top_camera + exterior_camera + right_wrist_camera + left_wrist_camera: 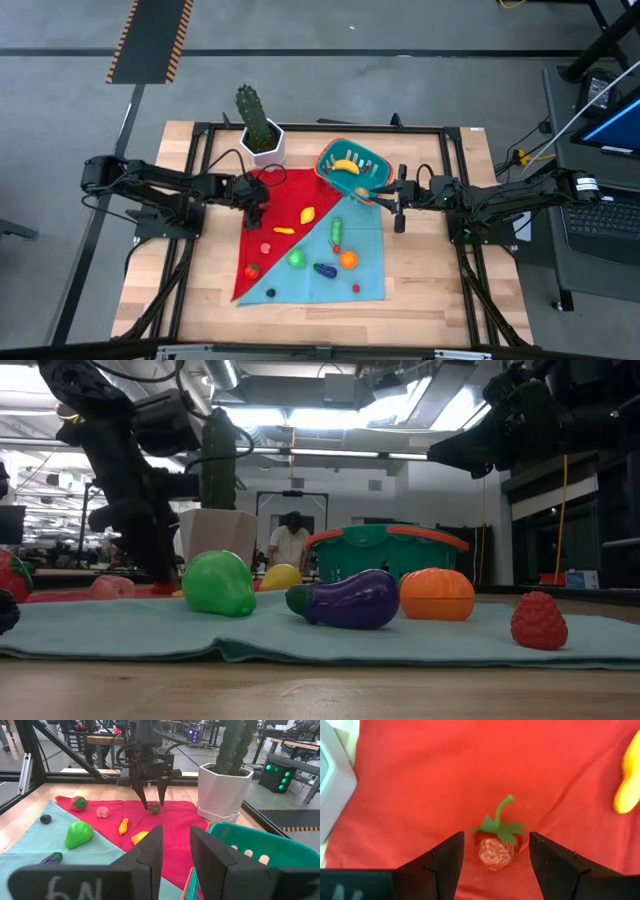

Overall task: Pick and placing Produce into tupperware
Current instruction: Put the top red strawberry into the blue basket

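My black fingers point(445, 865) flank a red strawberry point(496, 851) with green leaves on red cloth point(445, 780); the teal tub point(352, 170) has an orange rim.

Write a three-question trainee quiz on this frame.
1. True or false: the left gripper is open around the strawberry.
2. The banana lies: A) in the tub B) on the cloth C) in the pot.
3. Which gripper grips the tub's rim?

Key: 1 true. 2 A. 3 the right gripper, part-closed on the rim.
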